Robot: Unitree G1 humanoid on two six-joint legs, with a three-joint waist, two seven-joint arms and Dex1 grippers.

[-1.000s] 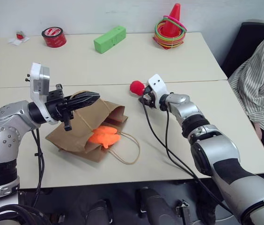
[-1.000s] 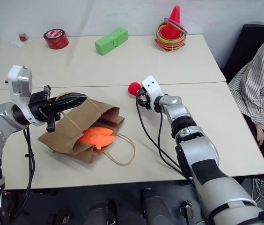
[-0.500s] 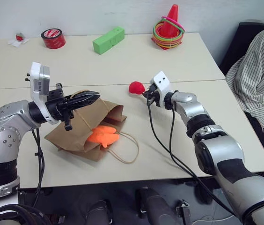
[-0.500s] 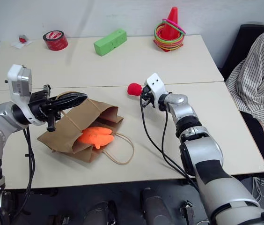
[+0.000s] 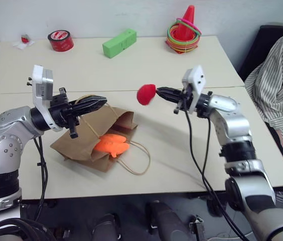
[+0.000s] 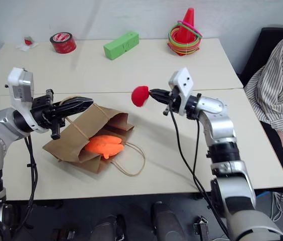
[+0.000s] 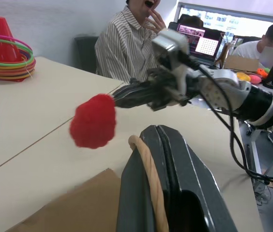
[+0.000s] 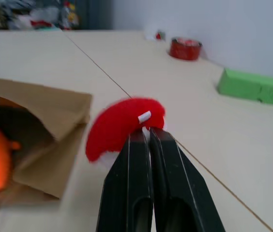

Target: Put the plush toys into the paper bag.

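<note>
The right gripper [image 6: 154, 94] is clamped on the small red plush toy [image 6: 140, 96], holding it in the air above the table [image 6: 181, 135], level and pointing toward nine o'clock. At about eight o'clock from the toy, the paper bag [image 6: 79, 138] lies on its side, its mouth facing the toy. The orange plush toy [image 6: 103, 145] sits in that mouth, partly out. The left gripper [image 6: 84, 103] is closed on one of the bag's cord handles [image 7: 148, 166], lifting the upper edge of the mouth. The other handle [image 6: 134, 163] lies flat on the table at five o'clock from the bag. Across the table, at twelve o'clock, stand a green block [image 6: 121, 44], a red tape roll [image 6: 62, 41] and a cone with coloured rings [image 6: 185, 31].
</note>
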